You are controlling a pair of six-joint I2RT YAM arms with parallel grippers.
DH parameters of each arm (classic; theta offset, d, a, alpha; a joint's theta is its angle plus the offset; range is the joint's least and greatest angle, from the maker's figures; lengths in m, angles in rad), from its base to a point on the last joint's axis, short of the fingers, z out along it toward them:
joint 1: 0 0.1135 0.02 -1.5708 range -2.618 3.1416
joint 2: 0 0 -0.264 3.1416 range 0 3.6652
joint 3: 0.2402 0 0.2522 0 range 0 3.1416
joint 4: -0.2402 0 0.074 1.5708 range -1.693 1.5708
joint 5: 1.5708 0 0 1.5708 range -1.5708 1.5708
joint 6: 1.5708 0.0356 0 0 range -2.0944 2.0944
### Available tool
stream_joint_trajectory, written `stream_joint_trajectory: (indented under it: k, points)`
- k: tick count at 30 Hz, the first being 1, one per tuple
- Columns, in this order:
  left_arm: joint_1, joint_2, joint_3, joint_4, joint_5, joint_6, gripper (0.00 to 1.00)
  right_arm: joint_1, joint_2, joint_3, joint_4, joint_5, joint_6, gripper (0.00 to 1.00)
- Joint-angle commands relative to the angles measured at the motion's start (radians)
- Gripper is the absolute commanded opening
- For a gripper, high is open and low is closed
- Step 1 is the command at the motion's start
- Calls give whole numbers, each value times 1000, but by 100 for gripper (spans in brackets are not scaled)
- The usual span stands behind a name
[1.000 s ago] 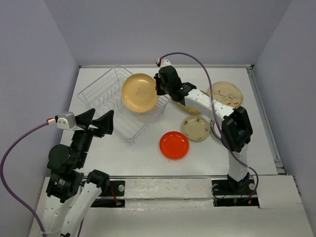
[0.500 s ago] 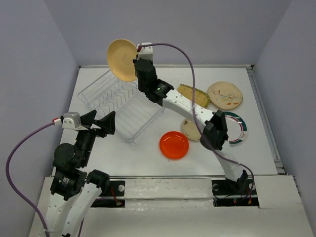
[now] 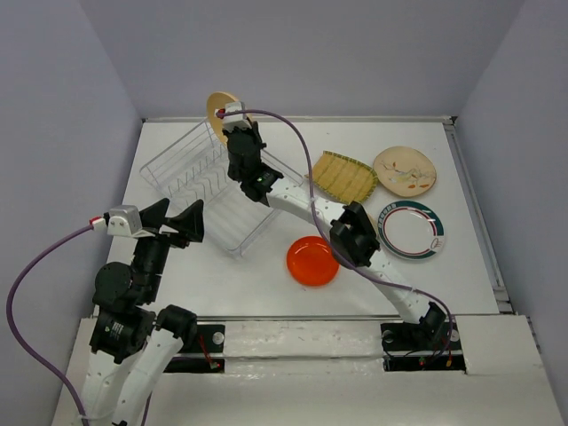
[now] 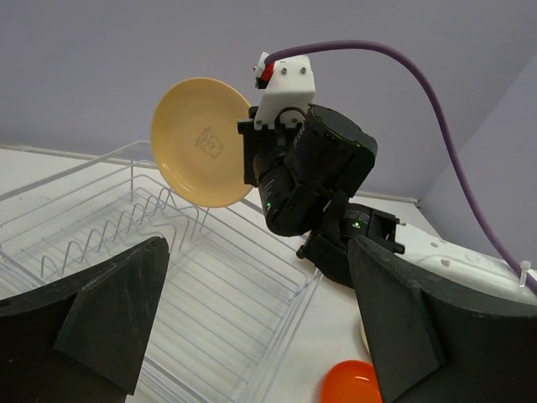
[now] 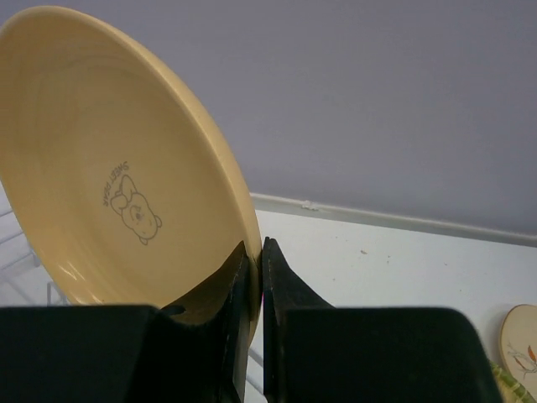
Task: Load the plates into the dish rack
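My right gripper (image 3: 230, 125) is shut on the rim of the round peach plate (image 3: 219, 107) and holds it on edge above the far end of the white wire dish rack (image 3: 180, 169). In the right wrist view the fingers (image 5: 277, 281) pinch the plate (image 5: 117, 185). The left wrist view shows the plate (image 4: 197, 143) above the rack (image 4: 210, 277). My left gripper (image 3: 177, 218) is open and empty at the rack's near side. The red-orange plate (image 3: 312, 261), yellow-olive ribbed plate (image 3: 344, 177), cream painted plate (image 3: 405, 170) and green-red rimmed plate (image 3: 411, 229) lie on the table. The small beige plate is hidden behind my right arm.
The rack has no plates in it; its tines (image 4: 126, 227) stand along the far side. My right arm (image 3: 355, 240) stretches across the table from near right to the rack. Walls close the table at back and sides.
My right arm has swung the peach plate leftward and up, turning it from flat-facing to on edge above the rack's far end. The left arm has barely moved.
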Motion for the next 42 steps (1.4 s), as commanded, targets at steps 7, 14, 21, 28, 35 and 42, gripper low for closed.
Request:
stream_joint_trajectory:
  k: [7,14,21,28,35,42]
  points:
    - [-5,0,-15,61,16,7,99,5,8,77,182,15,-62,7]
    - [-3,5,-16,64,20,9,99,5,4,0,98,-12,53,7]
    - [-3,8,-16,68,23,9,99,14,15,-41,71,-34,85,7]
    - [-5,14,-16,71,29,7,99,34,51,-40,55,-31,79,7]
    - [-5,17,-18,74,32,9,99,54,77,-35,-12,-77,166,7]
    - [-2,17,-20,72,36,9,99,54,90,-27,-136,-117,327,7]
